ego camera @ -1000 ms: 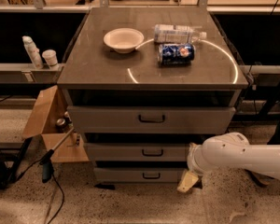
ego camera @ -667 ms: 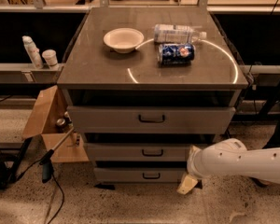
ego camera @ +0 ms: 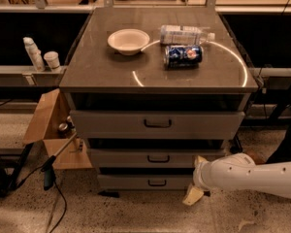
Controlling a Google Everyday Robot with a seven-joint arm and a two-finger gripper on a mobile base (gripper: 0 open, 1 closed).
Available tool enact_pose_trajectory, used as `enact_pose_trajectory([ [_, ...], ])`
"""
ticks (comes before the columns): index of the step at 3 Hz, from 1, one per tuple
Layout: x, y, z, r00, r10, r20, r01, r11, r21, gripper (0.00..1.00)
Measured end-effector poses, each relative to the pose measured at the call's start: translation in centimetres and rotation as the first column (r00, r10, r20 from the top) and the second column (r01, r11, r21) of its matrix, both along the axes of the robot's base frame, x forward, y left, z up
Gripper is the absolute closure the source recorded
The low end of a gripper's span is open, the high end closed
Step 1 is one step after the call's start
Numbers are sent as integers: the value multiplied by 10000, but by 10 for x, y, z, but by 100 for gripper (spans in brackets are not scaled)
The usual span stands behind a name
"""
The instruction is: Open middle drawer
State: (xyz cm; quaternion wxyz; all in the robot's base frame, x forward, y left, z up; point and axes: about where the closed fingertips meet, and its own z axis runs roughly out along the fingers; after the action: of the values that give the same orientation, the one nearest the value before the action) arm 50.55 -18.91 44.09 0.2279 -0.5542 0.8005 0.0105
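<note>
Camera view shows the middle drawer (ego camera: 121, 158) shut, low in the centre of the frame, so reaching its handle (ego camera: 158, 158) and pulling are both left to do. The claw (ego camera: 194, 191) sits lower right, beside the drawer fronts' right ends and off the handle. It is open.

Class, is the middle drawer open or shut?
Shut: the middle drawer sits pushed in like the top drawer and bottom drawer, no interior showing. The gripper is low, right of the cabinet.
</note>
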Motion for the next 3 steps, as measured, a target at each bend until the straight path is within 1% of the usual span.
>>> enact_pose_trajectory([
  [1, 4, 17, -11, 9990, 365, -239, -340, 9944, 1006, 0],
  [2, 13, 22, -10, 9928, 1156, -306, -1096, 9820, 1538, 0],
  [3, 17, 24, -10, 9814, 1909, -180, -1855, 9691, 1626, 0],
])
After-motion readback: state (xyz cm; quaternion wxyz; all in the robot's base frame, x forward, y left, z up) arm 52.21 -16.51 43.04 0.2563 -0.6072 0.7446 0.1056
